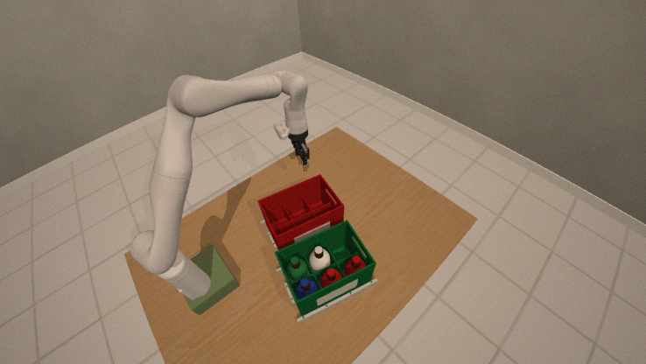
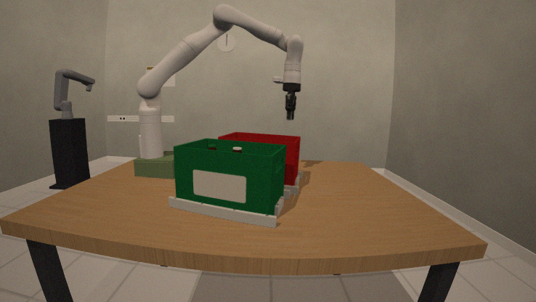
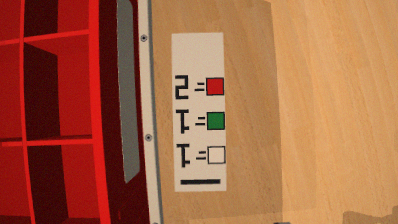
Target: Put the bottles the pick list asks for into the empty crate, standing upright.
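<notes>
My gripper is open and empty, hanging high over the table just beyond the far side of the red crate, whose cells are empty. In the wrist view the pick list lies beside that crate with its black bar at the bottom. Read with the bar at the top it says white 1, green 1, red 2. The green crate holds a green bottle, a white bottle, two red bottles and a blue bottle, all upright.
Both crates sit on pale grey base rails, side by side at the table's middle. The arm's green base block stands at the table's left end. A black pedestal with a second grey arm stands on the floor off the table.
</notes>
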Controlling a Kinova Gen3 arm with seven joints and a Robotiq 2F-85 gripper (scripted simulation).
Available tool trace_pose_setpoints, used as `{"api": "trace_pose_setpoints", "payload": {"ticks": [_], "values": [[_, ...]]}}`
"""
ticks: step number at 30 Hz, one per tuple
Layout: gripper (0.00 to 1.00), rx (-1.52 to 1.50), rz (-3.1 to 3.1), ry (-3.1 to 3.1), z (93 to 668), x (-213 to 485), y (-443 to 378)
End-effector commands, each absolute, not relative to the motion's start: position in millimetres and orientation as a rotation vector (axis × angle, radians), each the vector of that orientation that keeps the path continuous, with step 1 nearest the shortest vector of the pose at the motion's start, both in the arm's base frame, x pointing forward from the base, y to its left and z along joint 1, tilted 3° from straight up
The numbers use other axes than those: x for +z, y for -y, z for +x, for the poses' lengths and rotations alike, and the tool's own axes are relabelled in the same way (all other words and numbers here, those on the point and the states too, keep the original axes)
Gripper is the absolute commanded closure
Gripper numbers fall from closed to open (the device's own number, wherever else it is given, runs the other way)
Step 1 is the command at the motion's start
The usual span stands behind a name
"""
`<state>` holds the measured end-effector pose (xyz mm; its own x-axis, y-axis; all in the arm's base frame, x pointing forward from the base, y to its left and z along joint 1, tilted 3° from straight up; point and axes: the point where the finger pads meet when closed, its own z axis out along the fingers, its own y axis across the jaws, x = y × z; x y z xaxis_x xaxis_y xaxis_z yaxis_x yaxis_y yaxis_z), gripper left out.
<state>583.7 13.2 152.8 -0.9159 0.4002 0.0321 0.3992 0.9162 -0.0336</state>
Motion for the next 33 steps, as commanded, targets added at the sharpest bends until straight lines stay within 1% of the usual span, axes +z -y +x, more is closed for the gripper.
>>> {"api": "trace_pose_setpoints", "payload": {"ticks": [1, 4, 33], "values": [[0.33, 0.04, -0.634, 3.04, 584.2, 154.1, -13.2], [0.33, 0.04, -0.634, 3.04, 584.2, 154.1, -13.2], [0.33, 0.041, -0.643, 3.038, 523.2, 186.3, 97.1]]}}
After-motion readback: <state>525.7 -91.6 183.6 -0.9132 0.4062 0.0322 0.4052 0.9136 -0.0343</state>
